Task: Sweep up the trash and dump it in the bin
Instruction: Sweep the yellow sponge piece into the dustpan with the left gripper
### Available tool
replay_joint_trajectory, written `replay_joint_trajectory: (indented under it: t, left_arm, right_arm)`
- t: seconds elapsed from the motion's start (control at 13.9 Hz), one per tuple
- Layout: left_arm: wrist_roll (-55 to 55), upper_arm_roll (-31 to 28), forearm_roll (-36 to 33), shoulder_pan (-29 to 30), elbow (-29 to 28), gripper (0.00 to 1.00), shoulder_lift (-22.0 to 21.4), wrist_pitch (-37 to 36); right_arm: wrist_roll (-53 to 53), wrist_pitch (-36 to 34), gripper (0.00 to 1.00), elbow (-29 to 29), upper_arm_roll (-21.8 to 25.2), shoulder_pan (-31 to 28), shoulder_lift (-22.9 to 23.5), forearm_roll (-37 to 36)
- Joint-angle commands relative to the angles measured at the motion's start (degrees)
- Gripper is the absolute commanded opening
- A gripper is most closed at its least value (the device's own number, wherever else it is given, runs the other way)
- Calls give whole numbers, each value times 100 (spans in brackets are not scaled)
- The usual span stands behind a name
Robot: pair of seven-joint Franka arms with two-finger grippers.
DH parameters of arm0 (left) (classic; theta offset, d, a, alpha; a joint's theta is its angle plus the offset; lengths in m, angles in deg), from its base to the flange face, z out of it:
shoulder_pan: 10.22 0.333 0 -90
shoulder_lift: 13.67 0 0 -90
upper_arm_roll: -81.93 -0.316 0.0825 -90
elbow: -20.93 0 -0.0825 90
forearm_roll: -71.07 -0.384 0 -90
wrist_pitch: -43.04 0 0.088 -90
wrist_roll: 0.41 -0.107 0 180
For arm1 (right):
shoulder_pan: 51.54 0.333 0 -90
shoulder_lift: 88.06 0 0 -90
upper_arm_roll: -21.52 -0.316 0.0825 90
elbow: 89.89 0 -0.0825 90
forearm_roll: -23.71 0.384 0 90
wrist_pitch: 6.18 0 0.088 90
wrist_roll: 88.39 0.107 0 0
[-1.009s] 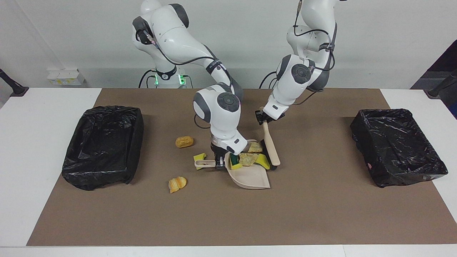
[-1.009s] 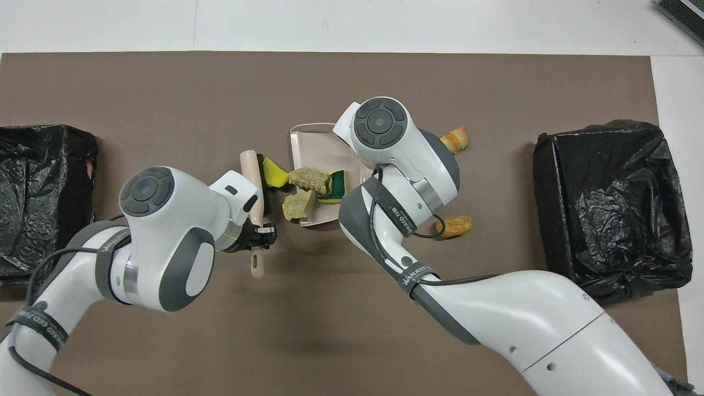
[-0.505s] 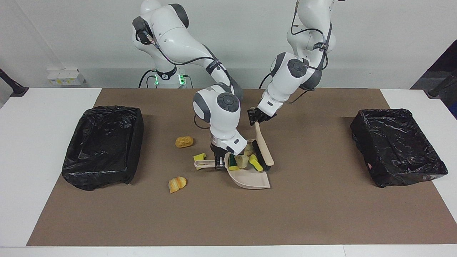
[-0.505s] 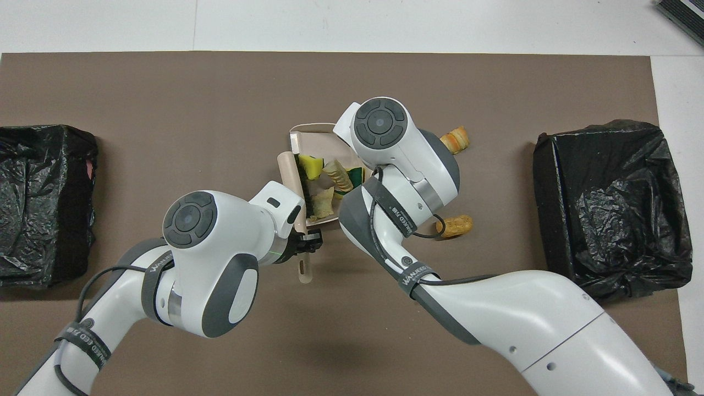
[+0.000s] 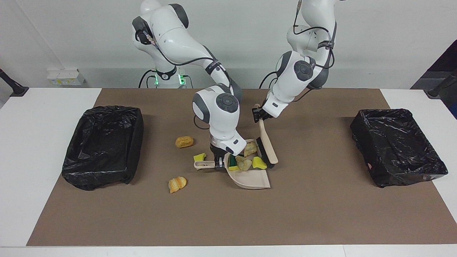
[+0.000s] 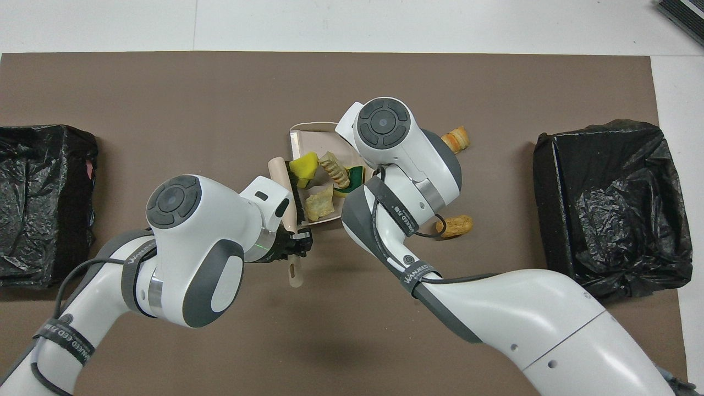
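Note:
My right gripper [image 5: 218,162] is shut on the handle of the beige dustpan [image 5: 251,180], which lies on the mat; in the overhead view the arm hides this gripper. My left gripper [image 5: 260,116] is shut on the handle of the beige brush [image 5: 267,148], whose bristles stand at the pan's open side. In the pan lie a green-backed sponge [image 6: 356,175], a yellow sponge bit [image 6: 303,165] and two tan chunks [image 6: 335,168]. On the mat lie a yellow bit [image 5: 200,156] by the pan's handle and two orange-brown lumps [image 5: 184,141] [image 5: 177,184].
A black-lined bin [image 5: 103,142] stands at the right arm's end of the brown mat, and another [image 5: 396,146] at the left arm's end. Both also show in the overhead view [image 6: 610,203] [image 6: 38,203].
The brush swept toward the right arm's end and pushed the yellow bit and tan chunks into the pan, then drew back a little. The dustpan and right gripper stayed put.

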Motion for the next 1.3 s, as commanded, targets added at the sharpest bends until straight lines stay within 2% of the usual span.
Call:
replay_joint_trajectory:
  t: [0.0, 0.36, 0.5, 0.72, 0.86, 1.01, 1.23]
  left_arm:
    - [47, -4, -52, 25, 52, 0, -75, -227]
    - [-6, -48, -149, 271, 367, 0, -391, -544]
    - [3, -56, -158, 350, 578, 0, -374, -614]
    - [-15, -56, -158, 403, 579, 0, -365, -632]
    - [-198, -56, -341, 726, 553, 0, -330, -623]
    - [-820, -56, -527, 1088, 562, 0, 37, -527]
    - [-1025, -56, -886, 1089, 571, 0, 529, -229]
  right_arm:
    - [-187, 249, 0, 77, -51, -134, 35, -63]
    - [-169, 258, 0, 51, -51, -248, 35, 182]
    - [-169, 258, 0, 50, -51, -309, 35, 201]
    - [-169, 258, 0, 50, -60, -327, 35, 236]
    - [-178, 293, 0, 50, -60, -345, 44, 245]
    - [-195, 416, 0, 68, -60, -345, 44, 262]
    - [-397, 416, 0, 77, -51, -319, 35, 245]
